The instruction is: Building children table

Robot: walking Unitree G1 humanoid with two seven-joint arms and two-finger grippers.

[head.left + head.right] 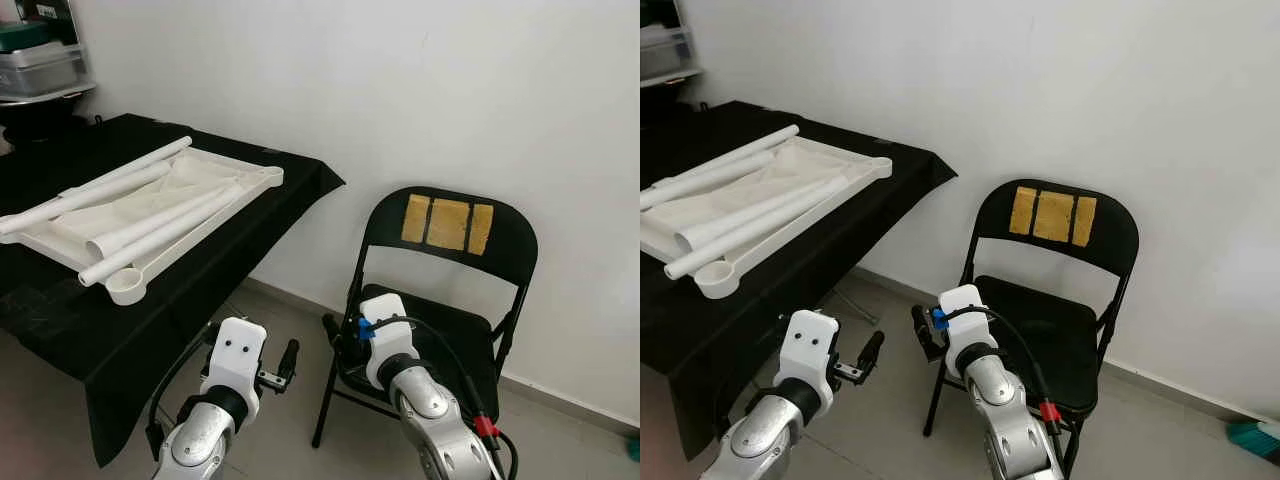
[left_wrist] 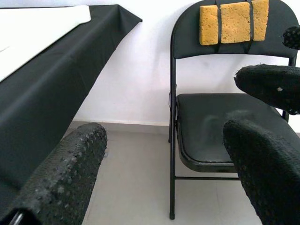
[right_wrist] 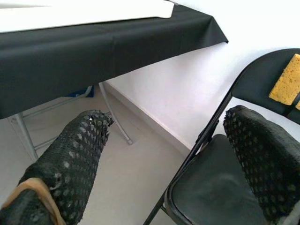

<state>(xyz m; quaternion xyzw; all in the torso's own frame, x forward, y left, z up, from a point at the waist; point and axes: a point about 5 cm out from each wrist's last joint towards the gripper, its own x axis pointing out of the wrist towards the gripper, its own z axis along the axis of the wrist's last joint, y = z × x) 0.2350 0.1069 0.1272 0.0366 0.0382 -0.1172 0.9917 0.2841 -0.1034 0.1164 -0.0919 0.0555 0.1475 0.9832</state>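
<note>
Upper left of frame: white tabletop (image 1: 215, 160) and legs (image 1: 150, 235) are laid on a black-draped table (image 1: 150, 310), cut off at the edge. Folding chair (image 1: 450, 300) stands right. Left gripper (image 2: 164, 154) and right gripper (image 3: 168, 154) are held low, fingers spread, empty.

Left pincer (image 2: 164, 168) agape, black chair (image 2: 220, 122), draped table (image 2: 51, 93)
</note>
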